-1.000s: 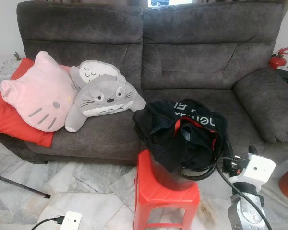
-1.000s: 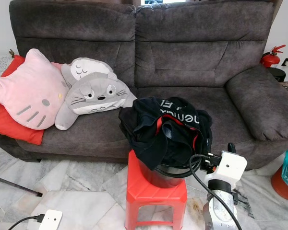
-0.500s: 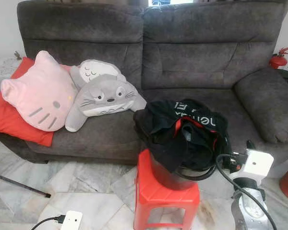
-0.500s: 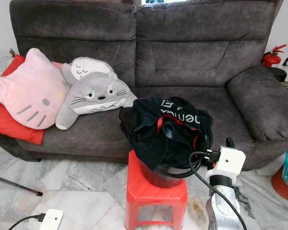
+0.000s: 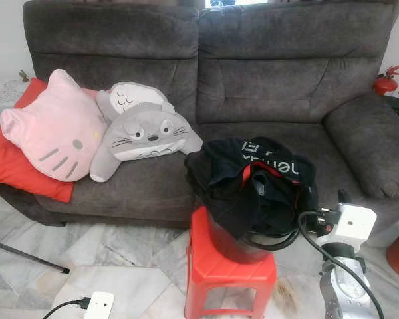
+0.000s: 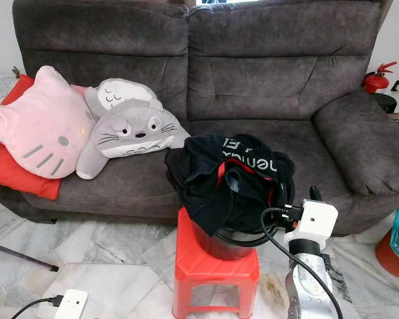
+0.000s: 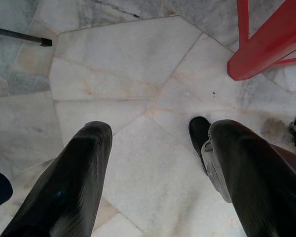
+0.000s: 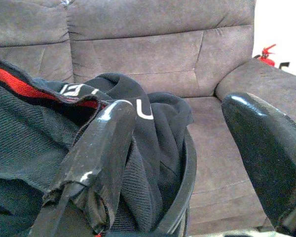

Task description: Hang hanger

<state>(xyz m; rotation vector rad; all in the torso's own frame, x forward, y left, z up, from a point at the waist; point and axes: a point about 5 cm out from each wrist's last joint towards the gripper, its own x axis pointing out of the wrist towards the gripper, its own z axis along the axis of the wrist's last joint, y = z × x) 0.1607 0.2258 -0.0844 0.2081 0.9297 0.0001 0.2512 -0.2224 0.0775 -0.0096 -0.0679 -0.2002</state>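
Here the right gripper (image 8: 177, 163) hangs with its two black fingers (image 8: 96, 163) spread wide and holding nothing, level with the rim of the black bucket (image 5: 253, 242) and just beside it on the side away from the pink cat cushion (image 5: 53, 129). One finger lies against the black clothes (image 5: 253, 183) heaped in the bucket, the other stands clear over the sofa seat. The left gripper (image 7: 155, 173) also gapes open, empty, pointing down at the marble floor (image 7: 113, 84) near a leg of the red stool (image 5: 229, 269).

No hanger can be made out: if one is here, it is probably buried in the clothes, so which way it points and how its long axis runs cannot be told. The clothes pile itself spills over the bucket's rim toward the cushion side.

The step in hand looks like a reach into the bucket. To do it well, the right gripper should rise above the rim before moving inward, since the bucket sits high on the narrow stool and a sideways push could tip it. It should close on something firm rather than loose cloth, then lift straight up.
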